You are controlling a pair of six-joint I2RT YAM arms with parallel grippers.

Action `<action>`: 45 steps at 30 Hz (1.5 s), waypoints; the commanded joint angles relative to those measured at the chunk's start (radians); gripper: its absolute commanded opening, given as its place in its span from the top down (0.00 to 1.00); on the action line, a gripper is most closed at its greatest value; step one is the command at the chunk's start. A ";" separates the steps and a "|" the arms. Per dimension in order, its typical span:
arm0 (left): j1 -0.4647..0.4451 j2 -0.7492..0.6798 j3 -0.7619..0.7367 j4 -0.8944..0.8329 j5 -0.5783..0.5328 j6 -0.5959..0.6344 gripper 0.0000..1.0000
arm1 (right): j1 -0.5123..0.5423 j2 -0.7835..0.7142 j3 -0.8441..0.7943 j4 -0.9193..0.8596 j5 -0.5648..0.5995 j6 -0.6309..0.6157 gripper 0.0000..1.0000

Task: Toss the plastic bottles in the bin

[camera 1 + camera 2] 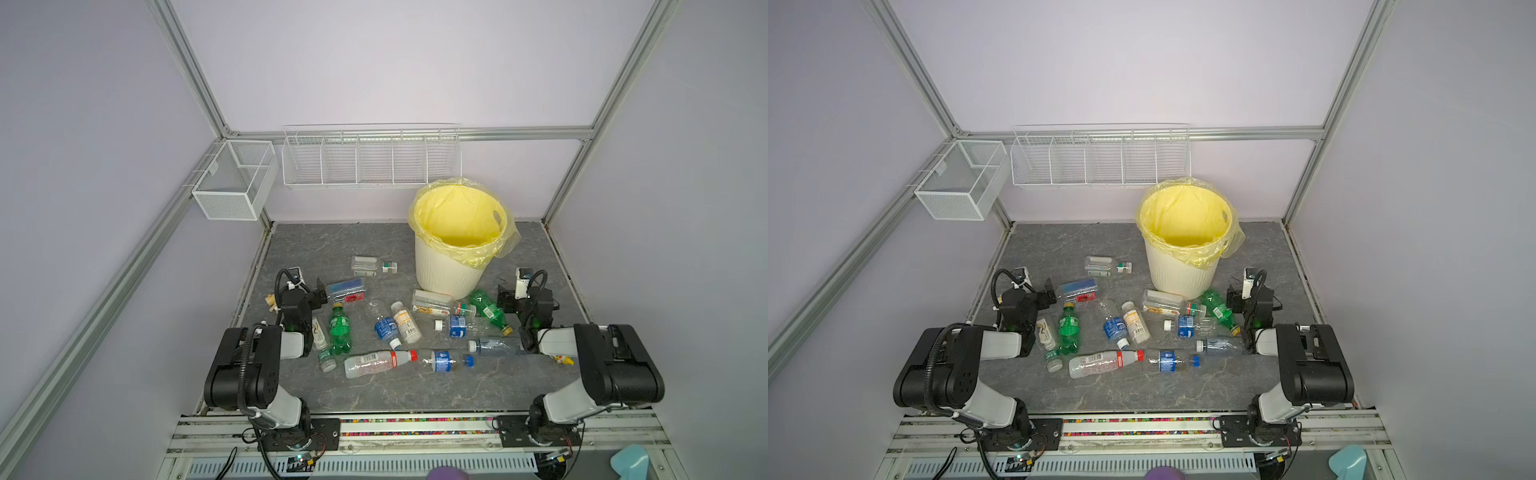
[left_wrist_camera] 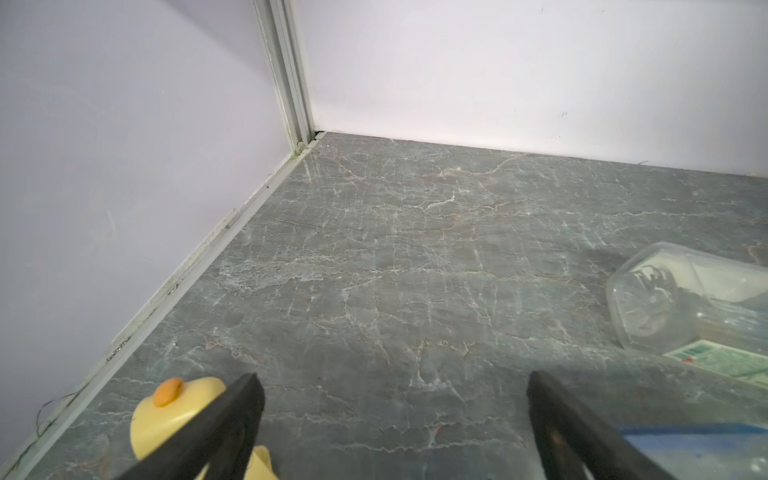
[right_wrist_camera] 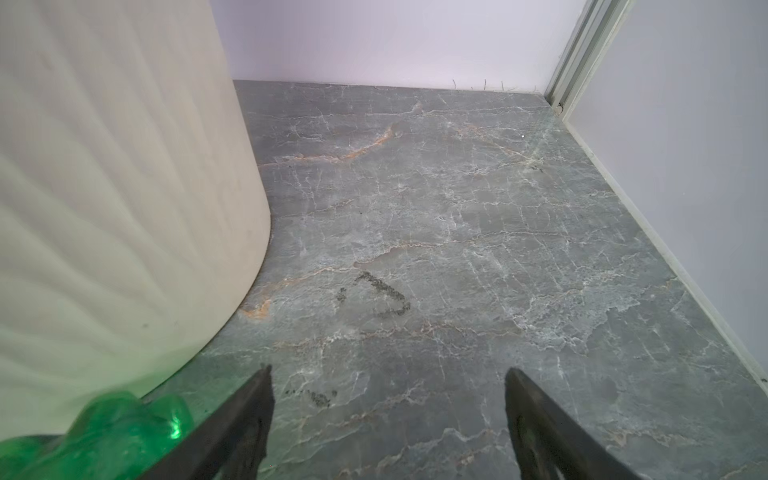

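Nearest, at bottom of frame in both top views: the rail (image 1: 415,432) w/ both arms bolted on.

Plastic bottles (image 1: 376,362), approx a dozen, all lie flat mid-frame on the grey table (image 1: 332,241). None shows in the bin (image 1: 446,272), which stands upper right of the pile, so the job looks unstarted.

Key pair: the green bottle (image 1: 486,309) lies just left of the right gripper (image 1: 503,297). Its long axis runs upper left to lower right, base at the bin's foot, yellow cap toward the arm. In the right wrist view it sits lower left (image 3: 104,432), outside the fingers (image 3: 241,424), not btw them.

Right gripper is spread wide & empty. So is the left gripper (image 1: 321,296), w/ a blue-labelled bottle (image 1: 345,289) just right of it & a toy figure (image 1: 271,301) to its left.

Judgement: right arm is nearer both green bottle & bin. It needs a shift left plus a wrist turn to straddle the bottle crosswise.
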 commanded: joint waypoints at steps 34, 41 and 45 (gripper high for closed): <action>0.000 -0.009 0.019 -0.003 0.009 -0.001 0.01 | 0.001 -0.018 0.012 0.011 -0.004 -0.004 0.12; 0.000 -0.012 0.010 0.017 -0.028 -0.016 0.01 | 0.000 -0.020 0.009 0.013 -0.003 -0.004 0.12; 0.000 -0.096 -0.010 -0.018 -0.056 -0.028 0.01 | 0.005 -0.034 0.014 0.003 0.014 -0.006 0.12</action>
